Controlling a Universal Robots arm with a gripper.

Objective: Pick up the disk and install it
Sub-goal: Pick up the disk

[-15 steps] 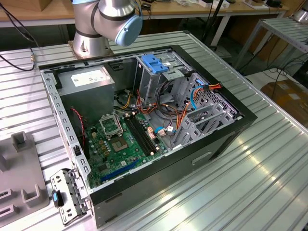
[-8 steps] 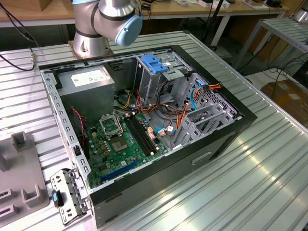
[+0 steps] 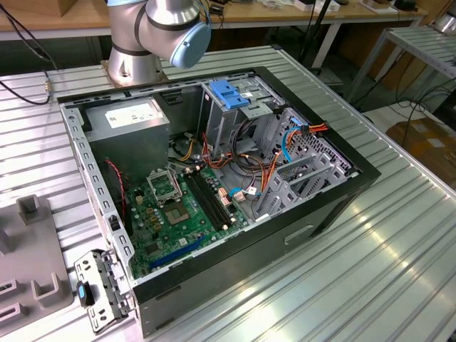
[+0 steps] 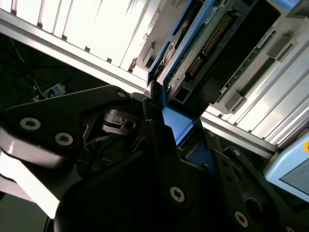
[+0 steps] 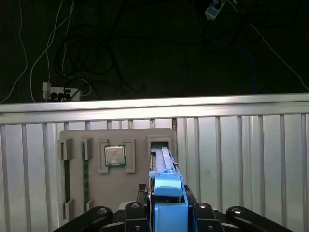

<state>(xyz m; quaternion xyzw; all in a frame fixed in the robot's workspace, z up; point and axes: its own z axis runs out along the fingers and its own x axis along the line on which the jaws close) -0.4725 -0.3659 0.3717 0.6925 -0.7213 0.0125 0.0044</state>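
1. One disk point(image 5: 164, 169) is seen standing on edge at the slot of a grey fixture tray point(image 5: 135, 140), with its blue side rail turned toward the camera in the first wrist view. In the second wrist view the disk point(image 4: 193, 53) is shown edge-on, its green circuit board exposed between two blue rails.
2. The disk is clamped by the one gripper point(image 5: 167, 195): two black fingers point(image 5: 145, 200) are pressed against its opposite faces. The same grasp by the gripper point(image 4: 174, 121) is seen from below in the second wrist view.
3. Whether the disk's lower edge is seated in the slot or raised clear of it cannot be told.
4. On the tray, one processor chip point(image 5: 115, 155) is held in a square recess just beside the disk's slot. Two green memory sticks point(image 5: 85, 179) are set on edge in narrow slots further along.
5. The tray is laid on the slatted metal tabletop point(image 5: 241, 159), near one long edge of it.
6. In the exterior view, one open computer case point(image 3: 335, 214) is placed mid-tabletop. One power-supply box point(image 3: 128, 121), one metal cage with a blue top point(image 3: 228, 96) and one motherboard point(image 3: 178, 214) are counted inside it.
7. One loose metal bracket point(image 3: 100, 285) is laid beside the case's near corner.
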